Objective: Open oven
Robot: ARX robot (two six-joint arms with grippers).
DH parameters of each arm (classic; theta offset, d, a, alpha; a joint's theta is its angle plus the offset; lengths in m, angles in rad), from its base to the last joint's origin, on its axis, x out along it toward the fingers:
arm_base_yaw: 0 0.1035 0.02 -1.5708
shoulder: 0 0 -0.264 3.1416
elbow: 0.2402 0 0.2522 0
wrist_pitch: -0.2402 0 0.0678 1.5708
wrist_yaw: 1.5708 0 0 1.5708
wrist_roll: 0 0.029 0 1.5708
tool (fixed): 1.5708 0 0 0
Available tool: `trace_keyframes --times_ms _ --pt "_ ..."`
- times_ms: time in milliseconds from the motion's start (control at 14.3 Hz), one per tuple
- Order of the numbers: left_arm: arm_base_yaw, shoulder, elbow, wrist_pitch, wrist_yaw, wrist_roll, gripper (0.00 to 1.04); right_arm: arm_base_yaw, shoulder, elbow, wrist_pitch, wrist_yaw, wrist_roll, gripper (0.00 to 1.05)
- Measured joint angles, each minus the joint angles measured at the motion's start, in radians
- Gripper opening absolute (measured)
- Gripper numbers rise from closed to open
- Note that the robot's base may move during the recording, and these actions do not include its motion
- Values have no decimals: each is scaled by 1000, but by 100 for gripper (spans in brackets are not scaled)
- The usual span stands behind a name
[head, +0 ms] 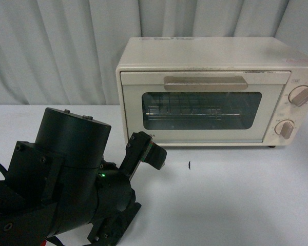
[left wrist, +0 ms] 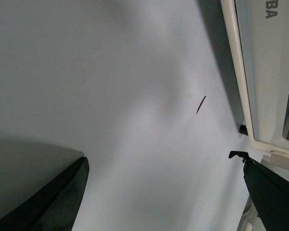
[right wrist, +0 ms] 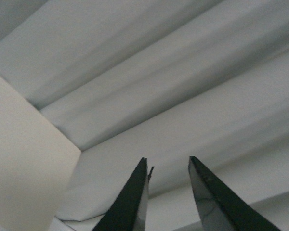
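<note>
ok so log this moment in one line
task: open oven | door: shut | handle: untouched | left gripper: open, empty, over table short of oven | right gripper: open, empty, facing curtain

front: cream boxy toaster oven clipped at right edge, knob markings too small to read | black left arm cut off bottom-left | thin dark sliver on white table too small to identify | left wrist: door lettering cropped to "ba"

cream oven, black arm, white table, grey pleated curtain
</note>
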Motion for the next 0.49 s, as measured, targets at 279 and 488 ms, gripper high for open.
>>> trace_keyframes --times_ms 279,488 --pt "0 0 0 0 1 0 98 40 79 24 -61 -58 -131 2" --pt "0 0 0 0 1 0 98 69 113 27 -118 -101 -180 2"
